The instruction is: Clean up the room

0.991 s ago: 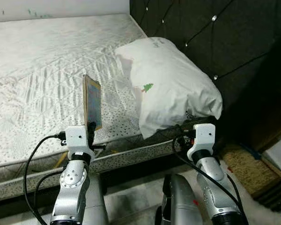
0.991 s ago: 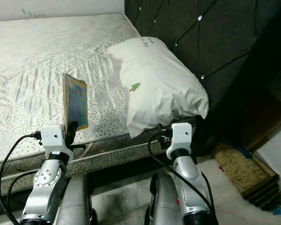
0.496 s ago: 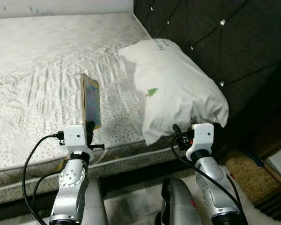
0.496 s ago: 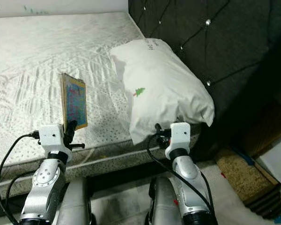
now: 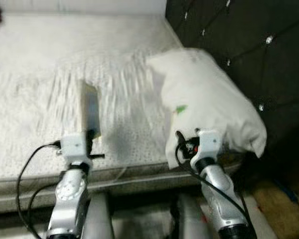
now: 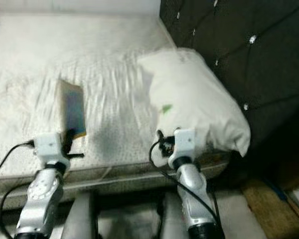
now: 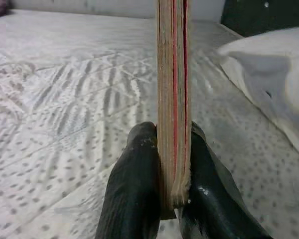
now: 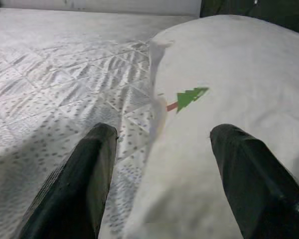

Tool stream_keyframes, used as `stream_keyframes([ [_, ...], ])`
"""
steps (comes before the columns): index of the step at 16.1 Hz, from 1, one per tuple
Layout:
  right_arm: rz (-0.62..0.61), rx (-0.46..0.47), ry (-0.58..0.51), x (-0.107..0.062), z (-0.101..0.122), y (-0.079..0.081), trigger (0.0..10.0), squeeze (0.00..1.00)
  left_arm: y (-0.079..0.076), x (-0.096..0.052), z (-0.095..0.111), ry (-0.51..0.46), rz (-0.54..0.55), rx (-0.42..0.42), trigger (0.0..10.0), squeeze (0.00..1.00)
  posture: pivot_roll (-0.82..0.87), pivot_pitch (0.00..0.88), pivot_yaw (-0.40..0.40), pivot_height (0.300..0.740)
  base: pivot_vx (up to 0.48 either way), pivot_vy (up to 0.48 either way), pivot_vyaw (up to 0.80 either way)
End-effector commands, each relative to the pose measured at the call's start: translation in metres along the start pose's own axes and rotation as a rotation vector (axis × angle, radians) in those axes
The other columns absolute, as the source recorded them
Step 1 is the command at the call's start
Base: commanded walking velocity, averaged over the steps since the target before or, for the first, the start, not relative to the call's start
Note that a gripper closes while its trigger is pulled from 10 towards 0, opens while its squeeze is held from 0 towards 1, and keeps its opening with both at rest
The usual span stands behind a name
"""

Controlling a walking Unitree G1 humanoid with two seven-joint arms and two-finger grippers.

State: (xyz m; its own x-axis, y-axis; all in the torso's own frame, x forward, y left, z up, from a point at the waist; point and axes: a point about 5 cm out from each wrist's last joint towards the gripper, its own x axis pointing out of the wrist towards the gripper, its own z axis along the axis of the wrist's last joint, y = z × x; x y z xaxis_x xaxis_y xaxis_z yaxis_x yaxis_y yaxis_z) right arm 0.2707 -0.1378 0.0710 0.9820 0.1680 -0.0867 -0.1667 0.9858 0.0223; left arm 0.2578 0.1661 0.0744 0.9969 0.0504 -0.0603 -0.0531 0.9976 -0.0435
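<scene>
White quilted mattress (image 5: 35, 89) | pillow (image 5: 209, 104) by dark tufted headboard (image 5: 249, 40)

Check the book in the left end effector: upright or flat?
Upright: the book stands on edge, clamped by the left end effector above the mattress.

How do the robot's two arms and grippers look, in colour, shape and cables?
Both arms are silver metal with rounded joints, each ending in a white boxy wrist block. A black cable loops along each arm. The left gripper and right gripper each have two long, smooth black fingers with rounded tips.
</scene>
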Motion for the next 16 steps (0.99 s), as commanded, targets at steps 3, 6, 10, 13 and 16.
stream_keyframes([
  [3,-0.046,-0.006,0.028,-0.004,-0.005,-0.013,10.0,0.00,-0.021,0.005,0.006,-0.016,-0.071,-0.036,10.0,0.00,-0.02,0.042,-0.031,0.571,0.000,0.000,0.00],
  [6,-0.041,0.001,0.025,-0.003,-0.005,-0.013,10.0,0.00,-0.025,0.010,-0.006,0.096,-0.072,-0.146,10.0,0.00,-0.02,0.042,-0.032,0.561,0.000,0.000,0.00],
  [10,-0.039,0.004,0.023,-0.003,-0.004,-0.012,10.0,0.00,-0.042,0.028,-0.014,0.253,-0.075,-0.473,10.0,0.00,-0.04,0.042,-0.032,0.516,0.000,0.000,0.00],
  [13,-0.045,0.001,0.015,-0.004,-0.002,-0.014,10.0,0.00,-0.061,0.030,-0.015,0.335,-0.141,-0.571,10.0,0.00,-0.04,0.044,-0.034,0.496,0.000,0.000,0.00],
  [16,-0.019,-0.009,-0.016,-0.002,0.007,-0.011,10.0,0.00,-0.074,0.027,-0.024,0.466,-0.217,-0.581,10.0,0.00,-0.04,0.047,-0.035,0.496,0.000,0.000,0.00],
])
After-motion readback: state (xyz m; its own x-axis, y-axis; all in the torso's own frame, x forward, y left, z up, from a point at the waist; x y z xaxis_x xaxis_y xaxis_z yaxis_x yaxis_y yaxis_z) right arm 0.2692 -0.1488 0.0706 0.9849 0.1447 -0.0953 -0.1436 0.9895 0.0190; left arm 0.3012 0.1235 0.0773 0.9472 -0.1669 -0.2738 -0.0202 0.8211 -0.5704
